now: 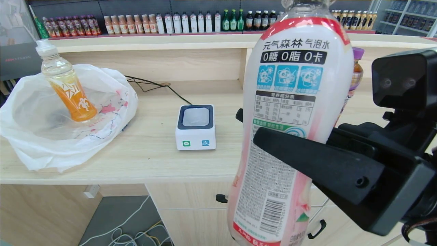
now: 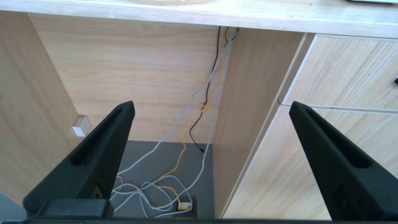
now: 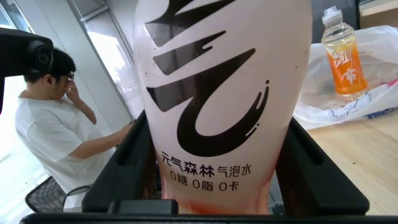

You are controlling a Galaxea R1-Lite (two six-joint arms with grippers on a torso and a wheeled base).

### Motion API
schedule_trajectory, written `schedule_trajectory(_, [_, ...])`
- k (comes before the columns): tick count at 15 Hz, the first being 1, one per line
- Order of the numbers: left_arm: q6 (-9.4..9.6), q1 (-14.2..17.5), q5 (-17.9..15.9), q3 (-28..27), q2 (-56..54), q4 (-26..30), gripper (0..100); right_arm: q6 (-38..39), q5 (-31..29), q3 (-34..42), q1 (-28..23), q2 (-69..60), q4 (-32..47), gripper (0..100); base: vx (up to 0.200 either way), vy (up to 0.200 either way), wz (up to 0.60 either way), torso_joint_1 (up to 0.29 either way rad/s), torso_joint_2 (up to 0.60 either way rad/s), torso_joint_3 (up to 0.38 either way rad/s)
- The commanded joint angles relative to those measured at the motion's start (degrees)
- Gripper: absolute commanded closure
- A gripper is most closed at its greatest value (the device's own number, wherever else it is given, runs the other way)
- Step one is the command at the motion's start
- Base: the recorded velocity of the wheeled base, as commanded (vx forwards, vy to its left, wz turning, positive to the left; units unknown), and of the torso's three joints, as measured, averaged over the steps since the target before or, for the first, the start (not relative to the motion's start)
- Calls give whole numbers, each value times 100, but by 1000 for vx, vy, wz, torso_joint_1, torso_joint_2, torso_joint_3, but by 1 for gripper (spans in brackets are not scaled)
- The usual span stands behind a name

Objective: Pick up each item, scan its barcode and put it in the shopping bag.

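Wooden surface (image 1: 146, 160) carries the scanner (image 1: 195, 127) and bag (image 1: 30, 150); our right fingers (image 1: 307, 164) clamp the pink bottle (image 1: 290, 102) aloft, left fingers (image 2: 99, 162) apart. We should turn its barcode (image 1: 275, 212) down toward the scanner window.

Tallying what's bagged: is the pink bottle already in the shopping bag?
No, the pink bottle is held up in the right gripper, apart from the shopping bag, where an orange bottle stands.
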Motion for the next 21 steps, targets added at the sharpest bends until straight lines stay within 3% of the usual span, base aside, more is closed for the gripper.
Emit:
schedule_trajectory(1, [-1,2,9,0,-2,0,0,-12,3,-17,4,-30,-1,100,0,0,0,0,0,0])
schedule_trajectory(5, [-1,-6,0,0,-2,0,0,-162,-68,27,-75,-126,-1,100,0,0,0,0,0,0])
schedule_trajectory(8, [-1,-6,9,0,-2,0,0,-803,-217,18,-400,-135,17,100,0,0,0,0,0,0])
schedule_trajectory(10, [-1,2,9,0,-2,0,0,-1313,-490,53,-426,-205,26,100,0,0,0,0,0,0])
schedule_trajectory(14, [-1,2,0,0,-2,0,0,-1603,-1105,88,-541,-451,70,100,0,0,0,0,0,0])
schedule_trajectory(21, [-1,-6,0,0,-2,0,0,-1998,-1114,325,-1982,-1075,70,100,0,0,0,0,0,0])
